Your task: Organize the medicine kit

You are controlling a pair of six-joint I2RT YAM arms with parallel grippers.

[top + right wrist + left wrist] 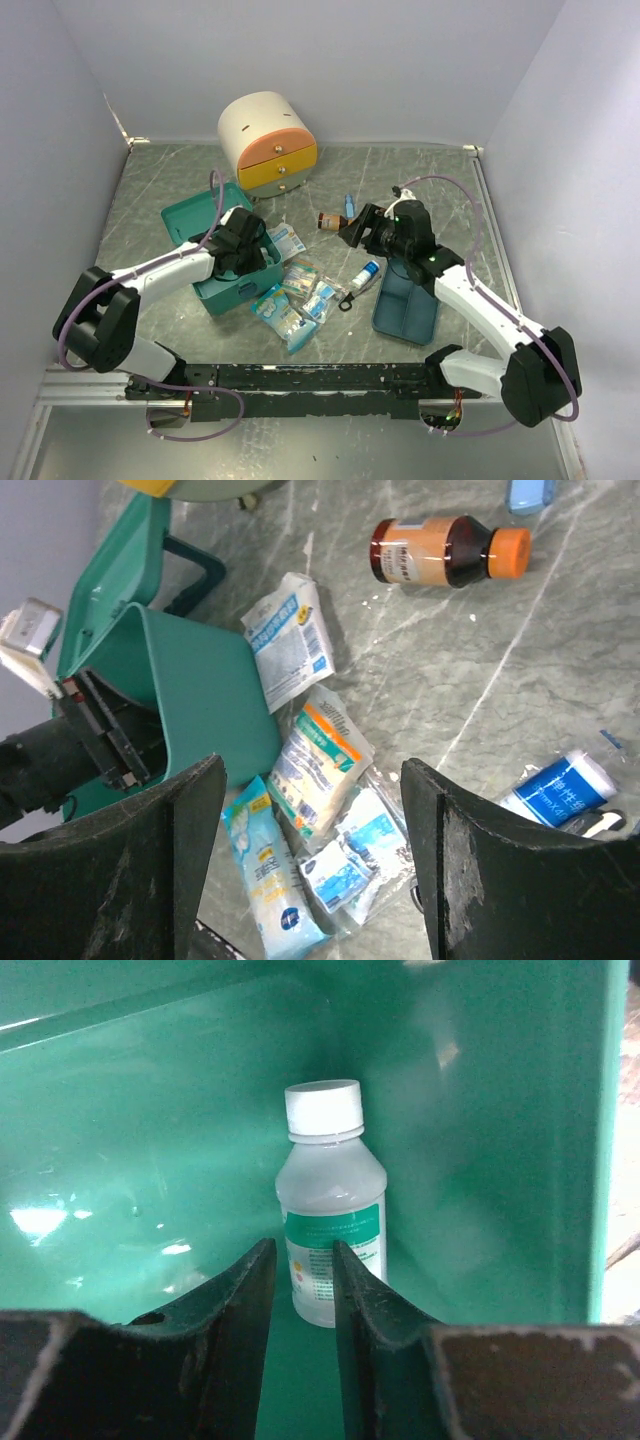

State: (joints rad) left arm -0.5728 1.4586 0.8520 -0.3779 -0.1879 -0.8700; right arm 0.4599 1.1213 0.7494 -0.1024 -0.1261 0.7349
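The teal medicine kit lies open at the centre left, its lid folded back. My left gripper reaches down into it. In the left wrist view a white-capped clear bottle with a green label lies on its side by the kit's inner wall. The left gripper is just short of it, jaws a narrow gap apart with nothing between them. My right gripper hovers wide open and empty above the loose packets, to the right of the kit.
A brown bottle with an orange cap lies on the table. Several sachets lie by the kit's front. A blue-and-white roll rests by the dark-blue tray. The cream cabinet stands at the back.
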